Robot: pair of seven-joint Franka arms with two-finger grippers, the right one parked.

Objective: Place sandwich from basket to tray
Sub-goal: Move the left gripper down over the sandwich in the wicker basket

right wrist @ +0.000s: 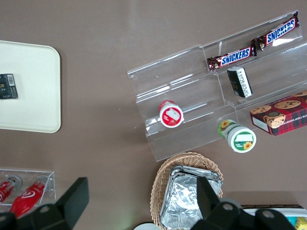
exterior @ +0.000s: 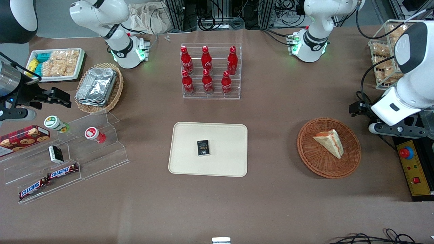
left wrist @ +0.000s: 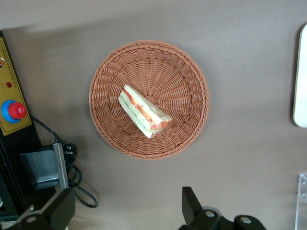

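In the front view you see little of the jaws (exterior: pixel 362 113); the white arm covers most of them. The wrist camera cuts the tray (left wrist: pixel 301 79) at the frame edge. The sandwich (left wrist: pixel 144 111) lies in the basket (left wrist: pixel 192 81), which stands on the worktop (left wrist: pixel 240 158). The jaws are wide open above the worktop, off the basket's rim toward the upper right in the front view, apart from the sandwich.

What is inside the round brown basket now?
Only the sandwich lies inside the basket, on its side. The weave under it is covered. The tool hangs open above the table beside the basket.
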